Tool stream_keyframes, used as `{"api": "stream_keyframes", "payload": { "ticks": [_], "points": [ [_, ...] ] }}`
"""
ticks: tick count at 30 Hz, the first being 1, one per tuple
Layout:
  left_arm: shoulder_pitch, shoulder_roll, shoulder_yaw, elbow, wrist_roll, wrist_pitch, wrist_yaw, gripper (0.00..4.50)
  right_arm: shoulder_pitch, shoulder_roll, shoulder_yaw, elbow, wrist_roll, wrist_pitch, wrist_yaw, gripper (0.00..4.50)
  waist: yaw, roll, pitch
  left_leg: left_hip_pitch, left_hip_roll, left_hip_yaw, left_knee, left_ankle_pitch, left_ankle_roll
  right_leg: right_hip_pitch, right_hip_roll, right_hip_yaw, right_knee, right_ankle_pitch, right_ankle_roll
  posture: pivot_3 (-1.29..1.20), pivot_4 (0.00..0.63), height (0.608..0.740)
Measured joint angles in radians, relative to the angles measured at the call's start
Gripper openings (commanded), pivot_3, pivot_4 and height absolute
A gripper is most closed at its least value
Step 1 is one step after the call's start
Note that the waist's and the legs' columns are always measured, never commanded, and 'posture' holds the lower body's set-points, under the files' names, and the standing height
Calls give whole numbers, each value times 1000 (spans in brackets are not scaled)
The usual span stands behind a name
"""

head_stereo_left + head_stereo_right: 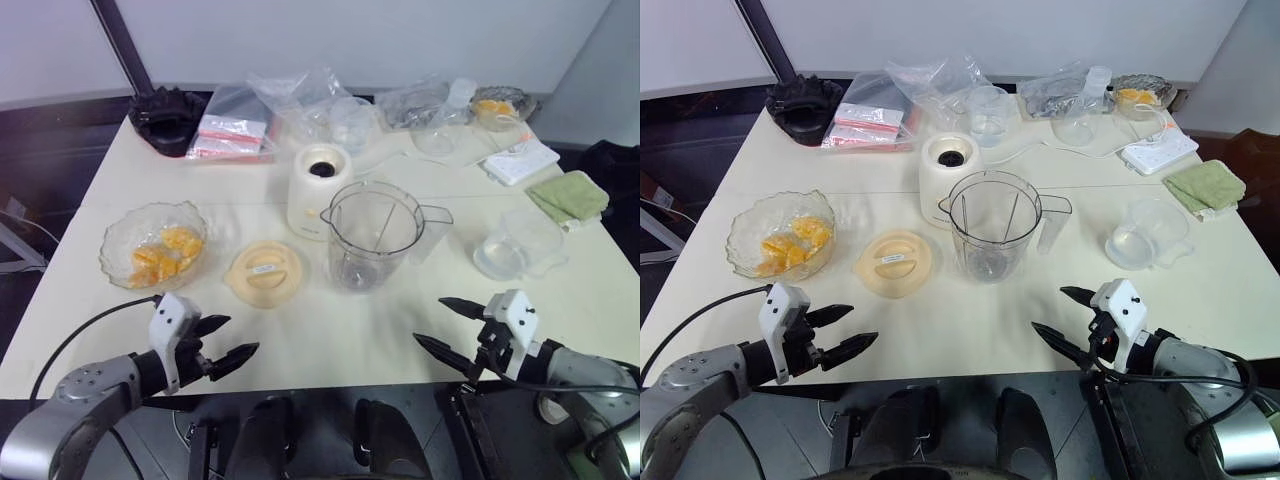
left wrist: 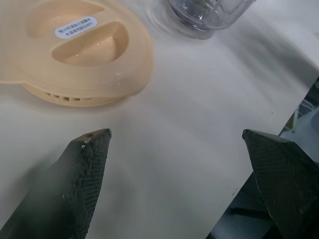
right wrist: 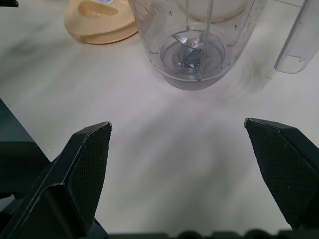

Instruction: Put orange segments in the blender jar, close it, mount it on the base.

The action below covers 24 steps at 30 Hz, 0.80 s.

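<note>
Both the left gripper [image 1: 228,340] and right gripper [image 1: 442,327] gape empty, while the tall clear plastic blender jar [image 1: 372,235] partly hides the cream-white rounded base [image 1: 314,185].

Yellow-orange orange segments [image 1: 165,252], clear blender jar [image 1: 372,235], cream-white base [image 1: 318,188], pale orange lid [image 1: 265,272]

The large clear plastic blender jar [image 1: 372,235] stands upright and uncovered, ahead of my fingers and between both hands, handle toward my right; a small metal blade sits at its bottom. The cream-white rounded base [image 1: 318,188] stands just behind it, dark socket up. The glossy yellow-orange segments [image 1: 165,254] lie in a glass bowl ahead of my left fingers.
</note>
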Motion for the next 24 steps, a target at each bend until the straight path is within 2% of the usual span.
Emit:
{"api": "stream_keyframes", "payload": {
  "ticks": [21, 24],
  "points": [
    [-62, -2, -34, 1, 1, 5, 21, 4423, -29, 0, 10, 24, -7, 0, 2, 4473, 1, 0, 0, 0, 0, 0, 1, 2, 2, 2, 0, 0, 3, 0, 0, 0, 150, 740],
    [-126, 41, -31, 6, 8, 31, 28, 4423, -34, -6, 9, 22, 7, 0, 24, 4473, 1, 0, 0, 1, 0, 0, 2, 1, 2, 2, 1, 0, 3, 0, 0, 0, 150, 740]
  ]
}}
